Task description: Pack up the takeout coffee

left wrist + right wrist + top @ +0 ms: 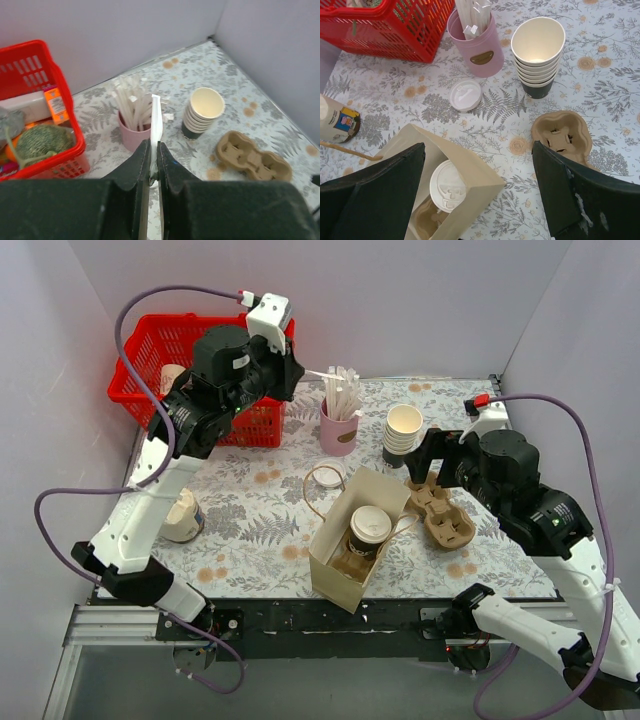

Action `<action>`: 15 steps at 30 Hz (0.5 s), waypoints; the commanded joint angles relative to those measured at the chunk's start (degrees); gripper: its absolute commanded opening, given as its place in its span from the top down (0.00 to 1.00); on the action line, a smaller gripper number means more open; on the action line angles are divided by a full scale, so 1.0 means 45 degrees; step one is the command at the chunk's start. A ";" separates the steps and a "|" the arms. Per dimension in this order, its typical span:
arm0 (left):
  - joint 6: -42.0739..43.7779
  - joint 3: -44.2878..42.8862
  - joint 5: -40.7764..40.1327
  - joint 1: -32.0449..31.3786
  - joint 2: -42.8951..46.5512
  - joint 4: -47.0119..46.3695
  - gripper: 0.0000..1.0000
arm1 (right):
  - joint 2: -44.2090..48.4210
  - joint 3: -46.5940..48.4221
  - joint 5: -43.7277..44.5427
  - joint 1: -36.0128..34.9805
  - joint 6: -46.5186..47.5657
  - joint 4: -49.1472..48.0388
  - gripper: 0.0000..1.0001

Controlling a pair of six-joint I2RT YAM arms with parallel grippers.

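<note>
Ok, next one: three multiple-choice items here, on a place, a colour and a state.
1. Where is the lidded coffee cup? A red basket; B paper bag; C on the cup stack.
2. Colour of the stick cup? A pink; B green; C black.
3. The left end effector? A wide open; B shut on a white stick; C shut on a lid.
Key: B, its white lid shows inside the bag; A, its wall is pink; B, it pinches the stick.

The lid [371, 523] of the takeout coffee [363, 545] is smooth plastic, the bag [334, 573] matt paper, the carrier [447, 523] rough pulp.
</note>
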State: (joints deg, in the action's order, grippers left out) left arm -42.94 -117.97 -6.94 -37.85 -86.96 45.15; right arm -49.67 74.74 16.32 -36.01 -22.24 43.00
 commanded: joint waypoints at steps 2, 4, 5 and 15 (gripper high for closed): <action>0.0713 -0.0347 0.4522 -0.0047 0.0885 -0.0051 1.00 | 0.0432 -0.0260 -0.0189 0.0053 0.0332 -0.0865 0.05; 0.1160 0.0354 0.7000 -0.0047 0.1372 -0.0363 1.00 | 0.0510 -0.0378 -0.0071 0.0053 0.0333 -0.0826 0.05; 0.1376 0.0705 0.7862 -0.0066 0.1819 -0.0577 1.00 | 0.0607 -0.0533 -0.0071 0.0053 0.0352 -0.0826 0.05; 0.4307 0.5630 0.9337 -0.0496 0.5825 -0.1635 1.00 | 0.1116 -0.1491 0.0281 0.0053 0.0489 -0.0865 0.04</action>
State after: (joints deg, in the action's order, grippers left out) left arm -29.69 -97.32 31.33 -39.97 -67.77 40.38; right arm -45.47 69.28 16.56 -36.01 -20.88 41.67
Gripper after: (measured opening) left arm 0.063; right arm 0.953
